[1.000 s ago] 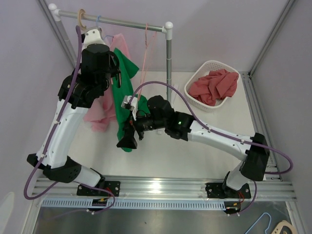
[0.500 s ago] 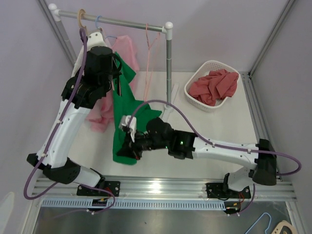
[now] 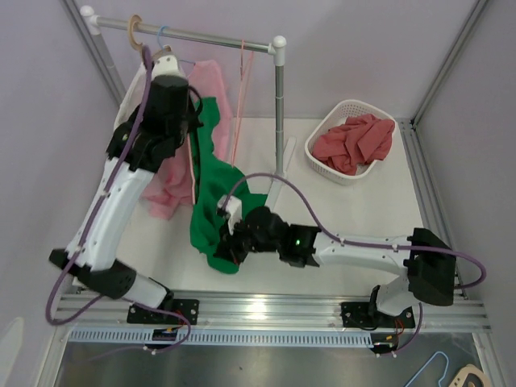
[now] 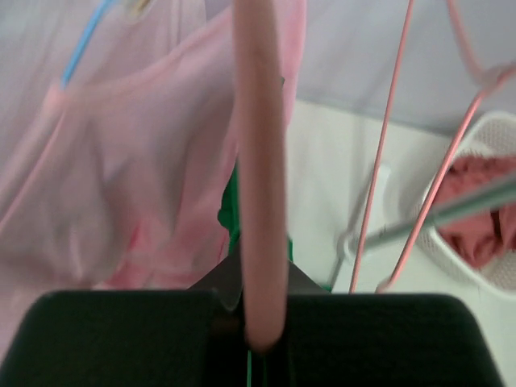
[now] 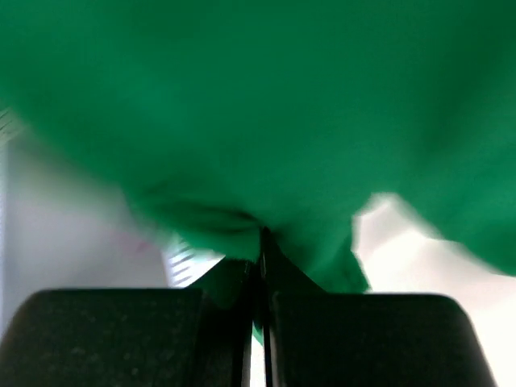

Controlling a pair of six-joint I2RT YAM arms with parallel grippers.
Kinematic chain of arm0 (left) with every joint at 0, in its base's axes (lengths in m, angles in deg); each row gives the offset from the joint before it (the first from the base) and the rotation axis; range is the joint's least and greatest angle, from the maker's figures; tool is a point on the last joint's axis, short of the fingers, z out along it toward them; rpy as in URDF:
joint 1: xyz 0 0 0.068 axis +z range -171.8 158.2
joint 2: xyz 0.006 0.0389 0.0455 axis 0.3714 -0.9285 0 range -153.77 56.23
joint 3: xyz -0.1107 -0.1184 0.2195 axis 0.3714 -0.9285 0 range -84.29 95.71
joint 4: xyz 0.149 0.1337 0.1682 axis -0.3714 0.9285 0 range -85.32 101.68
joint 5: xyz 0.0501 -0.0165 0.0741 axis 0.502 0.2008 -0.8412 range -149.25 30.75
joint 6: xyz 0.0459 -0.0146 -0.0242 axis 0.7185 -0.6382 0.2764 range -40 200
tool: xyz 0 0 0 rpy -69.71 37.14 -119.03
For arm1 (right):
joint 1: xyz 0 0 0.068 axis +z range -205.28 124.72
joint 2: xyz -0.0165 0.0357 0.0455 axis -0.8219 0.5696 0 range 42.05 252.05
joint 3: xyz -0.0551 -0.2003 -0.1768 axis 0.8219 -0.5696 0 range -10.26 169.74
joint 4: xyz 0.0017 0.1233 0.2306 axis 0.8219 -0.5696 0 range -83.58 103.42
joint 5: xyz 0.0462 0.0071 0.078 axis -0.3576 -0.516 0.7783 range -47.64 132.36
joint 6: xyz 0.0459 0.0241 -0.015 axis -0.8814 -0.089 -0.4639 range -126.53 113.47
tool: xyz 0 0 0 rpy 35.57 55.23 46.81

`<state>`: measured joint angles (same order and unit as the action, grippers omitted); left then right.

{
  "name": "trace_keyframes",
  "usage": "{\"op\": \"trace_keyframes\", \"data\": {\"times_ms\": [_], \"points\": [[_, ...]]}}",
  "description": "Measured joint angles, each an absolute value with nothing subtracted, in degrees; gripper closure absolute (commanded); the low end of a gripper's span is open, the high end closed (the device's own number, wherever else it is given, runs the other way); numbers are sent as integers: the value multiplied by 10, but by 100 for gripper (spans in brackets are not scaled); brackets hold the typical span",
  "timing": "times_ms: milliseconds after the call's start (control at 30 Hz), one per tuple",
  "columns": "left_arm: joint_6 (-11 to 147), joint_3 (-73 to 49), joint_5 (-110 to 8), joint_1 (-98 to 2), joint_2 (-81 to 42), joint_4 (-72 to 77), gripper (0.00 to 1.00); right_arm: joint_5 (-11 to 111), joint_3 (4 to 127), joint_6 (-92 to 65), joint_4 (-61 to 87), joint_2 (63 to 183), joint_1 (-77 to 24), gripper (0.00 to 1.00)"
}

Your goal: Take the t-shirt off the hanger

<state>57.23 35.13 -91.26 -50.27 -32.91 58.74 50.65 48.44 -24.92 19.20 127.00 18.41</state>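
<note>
A green t-shirt (image 3: 211, 185) hangs from a thick pink hanger (image 4: 260, 161) and stretches down toward the near side of the table. High up beside the rack, my left gripper (image 3: 192, 131) is shut on the hanger; in the left wrist view the hanger's bar runs straight between its jaws (image 4: 260, 322). My right gripper (image 3: 225, 245) is lower, well above the table, shut on the shirt's lower part. Green cloth (image 5: 258, 105) fills the right wrist view and is pinched at the closed jaws (image 5: 262, 242).
A white rail (image 3: 201, 36) on a post (image 3: 280, 105) crosses the back. A pink garment (image 3: 169, 185) and a thin orange hanger (image 3: 240, 89) hang from it. A white basket (image 3: 329, 133) at the back right holds red clothes (image 3: 355, 141).
My right gripper shut on the green t-shirt. My left arm carried the hanger a little down.
</note>
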Motion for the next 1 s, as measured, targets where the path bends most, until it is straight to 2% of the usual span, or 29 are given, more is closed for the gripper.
{"op": "trace_keyframes", "data": {"times_ms": [167, 333, 433, 600, 633, 667, 700, 733, 767, 800, 1000], "points": [[554, 155, -859, -514, -121, 598, 99, 512, 574, -237, 145, 1328, 63, 100], [550, 78, -872, -526, 30, 618, 99, 516, 673, -219, 137, 1371, 8, 100], [550, 73, -890, -526, 59, 627, 99, 518, 680, -220, 140, 1392, 8, 100], [550, 86, -858, -526, 40, 632, 99, 512, 679, -225, 136, 1451, 13, 100], [550, 86, -851, -526, 40, 635, 99, 507, 679, -225, 135, 1467, 14, 90], [550, 86, -841, -527, 40, 640, 99, 500, 679, -224, 129, 1477, 15, 75], [551, 86, -834, -527, 40, 647, 99, 492, 679, -224, 122, 1486, 17, 44], [552, 88, -827, -527, 42, 658, 99, 483, 682, -225, 114, 1494, 19, 29], [555, 92, -820, -528, 43, 672, 99, 473, 688, -218, 104, 1504, 20, 8], [556, 99, -813, -528, 46, 685, 99, 465, 696, -216, 100, 1515, 22, 1], [581, 181, -786, -528, 62, 768, 99, 392, 778, -197, 69, 1605, 53, 0]]}}
